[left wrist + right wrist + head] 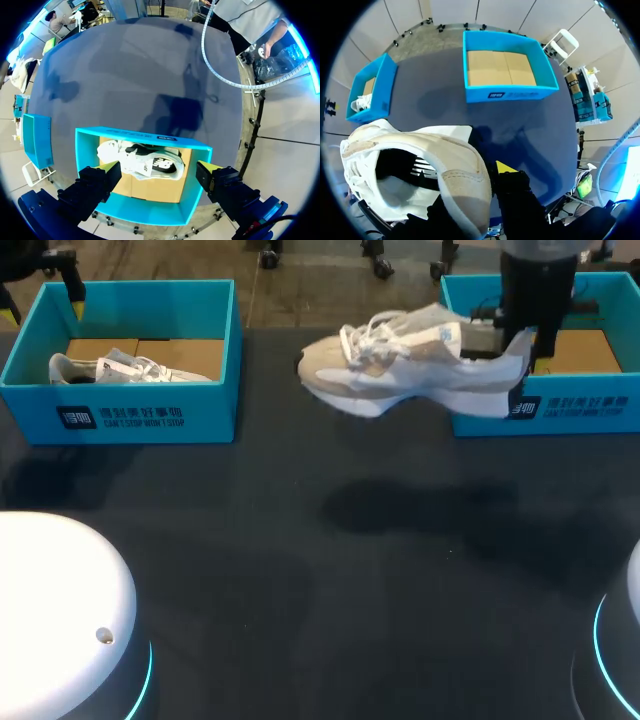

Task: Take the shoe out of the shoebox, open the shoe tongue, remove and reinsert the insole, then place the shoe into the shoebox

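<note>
The right claw [522, 348] pinches the shoe [410, 365] by its heel and holds it in the air, toe toward the middle, just in front of the right box [590, 405]. The step, I judge, is setting it down. Lower it level, sole flat on the open tabletop [300, 570], well apart from both boxes. Hold the heel firmly so the toe does not droop. The left claw [157, 180], spread, hangs over the left box [140, 135] holding another shoe [150, 162]; leave it room to reach the tongue.
</note>
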Controlling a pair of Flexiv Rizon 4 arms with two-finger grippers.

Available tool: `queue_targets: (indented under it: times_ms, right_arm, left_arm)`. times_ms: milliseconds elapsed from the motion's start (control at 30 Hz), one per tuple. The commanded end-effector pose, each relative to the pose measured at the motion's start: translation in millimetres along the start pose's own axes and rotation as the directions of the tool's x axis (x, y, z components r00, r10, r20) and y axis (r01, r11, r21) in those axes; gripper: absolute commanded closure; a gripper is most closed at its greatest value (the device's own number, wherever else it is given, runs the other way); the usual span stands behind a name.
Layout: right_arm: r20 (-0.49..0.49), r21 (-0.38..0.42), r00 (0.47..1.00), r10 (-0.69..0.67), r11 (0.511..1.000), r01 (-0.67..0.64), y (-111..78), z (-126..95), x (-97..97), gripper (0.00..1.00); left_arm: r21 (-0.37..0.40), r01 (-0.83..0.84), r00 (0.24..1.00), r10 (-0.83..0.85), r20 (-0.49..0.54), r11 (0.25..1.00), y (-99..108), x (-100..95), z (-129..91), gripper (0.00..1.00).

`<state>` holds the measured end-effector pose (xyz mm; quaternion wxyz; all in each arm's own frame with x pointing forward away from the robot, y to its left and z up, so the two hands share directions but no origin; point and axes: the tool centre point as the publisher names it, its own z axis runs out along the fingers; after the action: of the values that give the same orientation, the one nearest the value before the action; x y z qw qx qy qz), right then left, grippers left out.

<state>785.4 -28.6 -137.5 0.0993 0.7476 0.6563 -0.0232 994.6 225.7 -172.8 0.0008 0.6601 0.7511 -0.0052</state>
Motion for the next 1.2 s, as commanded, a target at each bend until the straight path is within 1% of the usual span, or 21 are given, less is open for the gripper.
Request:
queue_targets:
  times_ms: [33,133,233,300,367,500,600,633,833,1000,1100,1200]
  right_arm:
    - [0.006,-0.013,1.000,0.023,1.000,-0.023,-27.5,1,5.3,1.00]
    - [0.014,-0.008,0.999,0.033,0.999,-0.033,-47.9,2,10.4,1.00]
    - [0.037,0.005,0.999,0.026,1.000,-0.026,-63.5,2,16.0,1.00]
    - [0.052,-0.008,0.999,0.013,1.000,-0.012,-74.4,2,20.3,1.00]
    - [0.056,0.002,0.998,0.012,1.000,-0.013,-86.4,3,23.3,1.00]
    - [0.055,0.020,0.998,0.021,1.000,-0.022,-103.4,9,26.9,1.00]
    - [0.057,0.034,0.998,0.025,0.999,-0.027,-111.6,17,29.1,1.00]
    - [0.075,0.045,0.997,0.017,0.999,-0.020,-113.4,19,30.5,1.00]
    - [0.087,0.053,0.996,0.005,0.999,-0.009,-119.8,37,40.8,1.00]
    - [0.115,0.022,0.993,0.011,1.000,-0.014,-128.4,61,48.4,1.00]
    - [0.124,0.028,0.992,-0.001,1.000,-0.002,-132.4,75,54.5,1.00]
    - [0.113,0.028,0.993,-0.018,1.000,0.015,-135.1,87,63.9,1.00]
  left_arm:
    - [-0.003,0.000,1.000,0.000,-0.002,1.000,-2,0.2,0,0.00]
    - [-0.003,0.000,1.000,0.000,-0.002,1.000,-2,0.2,0,0.00]
    - [-0.003,0.000,1.000,0.000,-0.002,1.000,-2,0.2,0,0.00]
    - [-0.003,0.000,1.000,0.000,-0.002,1.000,-2,0.2,0,0.00]
    - [-0.003,0.000,1.000,0.000,-0.002,1.000,-2,0.2,0,0.00]
    - [-0.003,0.000,1.000,0.000,-0.002,1.000,-2,0.2,0,0.00]
    - [-0.003,0.000,1.000,0.000,-0.002,1.000,-2,0.2,0,0.00]
    - [-0.003,0.000,1.000,0.000,-0.002,1.000,-2,0.2,0,0.00]
    - [-0.003,0.000,1.000,0.000,-0.002,1.000,-2,0.2,0,0.00]
    - [-0.003,0.000,1.000,0.000,-0.002,1.000,-2,0.2,0,0.00]
    - [-0.003,0.000,1.000,0.000,-0.002,1.000,-2,0.2,0,0.00]
    - [-0.003,0.000,1.000,0.000,-0.002,1.000,-2,0.2,0,0.00]
